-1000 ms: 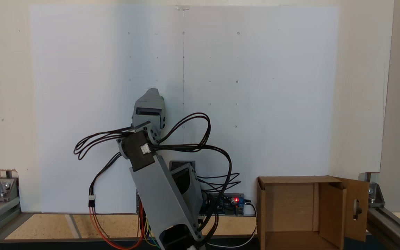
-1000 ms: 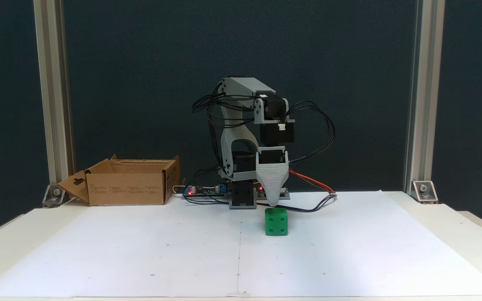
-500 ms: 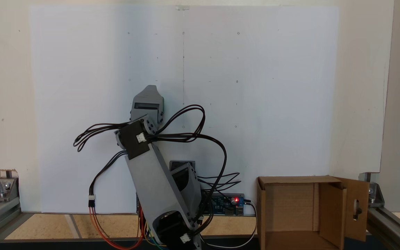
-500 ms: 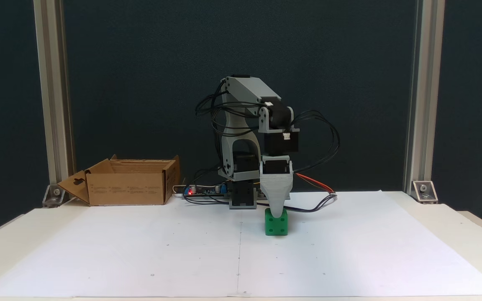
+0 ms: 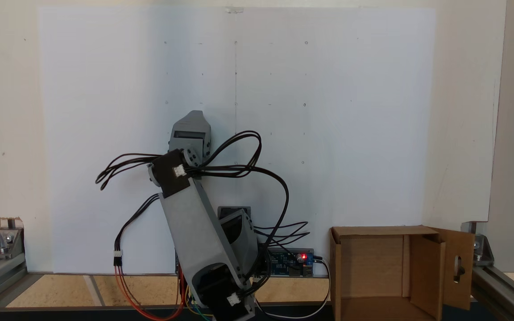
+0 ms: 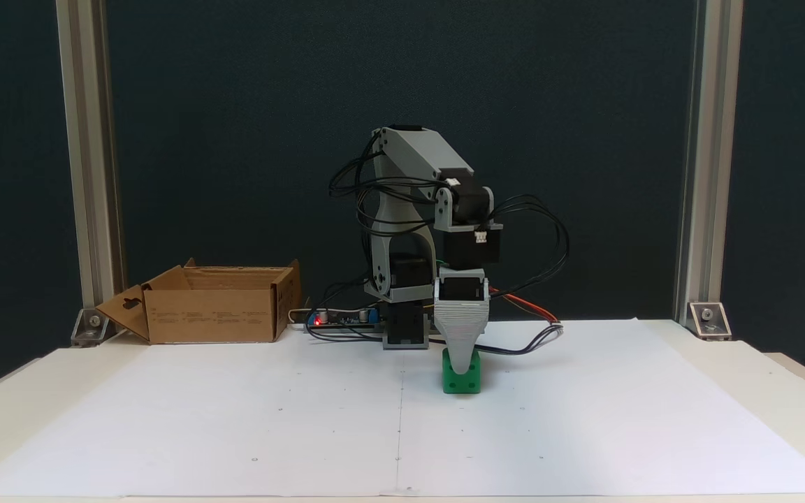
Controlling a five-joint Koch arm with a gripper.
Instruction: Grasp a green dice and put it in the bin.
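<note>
Across the tabletop (image 6: 759,381) a large white paper sheet (image 6: 584,433) is lying flat, marked with small dots and a thin centre line. Behind the table a dark blue panel (image 6: 235,140) is standing between two upright aluminium posts (image 6: 88,175), with metal brackets at their feet. From above, in a fixed view, the same sheet (image 5: 350,111) is filling the cream board, with aluminium rails at 8 and 4 o'clock.

At 9 o'clock from the arm's base, seen from the front, the cardboard box (image 6: 214,311) is sitting open at the back edge of the paper, one flap with a keyhole cutout hanging outward; from above the box (image 5: 373,267) is sitting at 4 o'clock in the picture. A small circuit board (image 6: 336,318) with a red light is lying between box and base, and black cables are looping around the arm.

Just ahead of the base the green dice (image 6: 462,370) is resting on the paper, four pips facing the front camera. The pincer (image 6: 460,356) is pointing straight down with its grey tip overlapping the top half of the dice. Its two sides are lining up one behind the other, so whether it is spread, clenched or gripping the dice cannot be told. From above, the pincer (image 5: 192,119) is hiding the dice.
</note>
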